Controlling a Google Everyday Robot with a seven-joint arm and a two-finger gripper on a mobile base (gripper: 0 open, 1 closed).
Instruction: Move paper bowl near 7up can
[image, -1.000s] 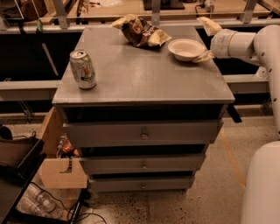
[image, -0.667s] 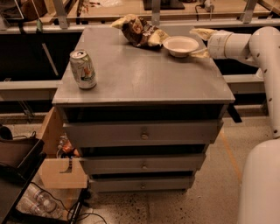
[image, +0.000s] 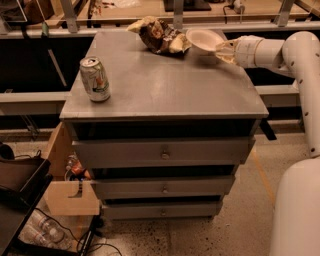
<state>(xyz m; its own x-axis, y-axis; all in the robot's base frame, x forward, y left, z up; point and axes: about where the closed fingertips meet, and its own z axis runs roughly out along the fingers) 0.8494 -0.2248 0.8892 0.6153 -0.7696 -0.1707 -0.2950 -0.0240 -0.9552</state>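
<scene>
The paper bowl (image: 203, 38) is white and shallow, tilted on the far right part of the grey cabinet top (image: 165, 85). My gripper (image: 220, 49) reaches in from the right and is shut on the bowl's right rim. The 7up can (image: 95, 78) stands upright near the left front of the cabinet top, far from the bowl.
A brown and yellow snack bag (image: 159, 35) lies at the back of the top, just left of the bowl. The cabinet has several drawers (image: 162, 152) below. A cardboard box (image: 72, 192) and a dark bin (image: 20, 180) stand on the floor at the left.
The gripper has just shut on the bowl, which is now tipped up at its rim. The can has not moved.
</scene>
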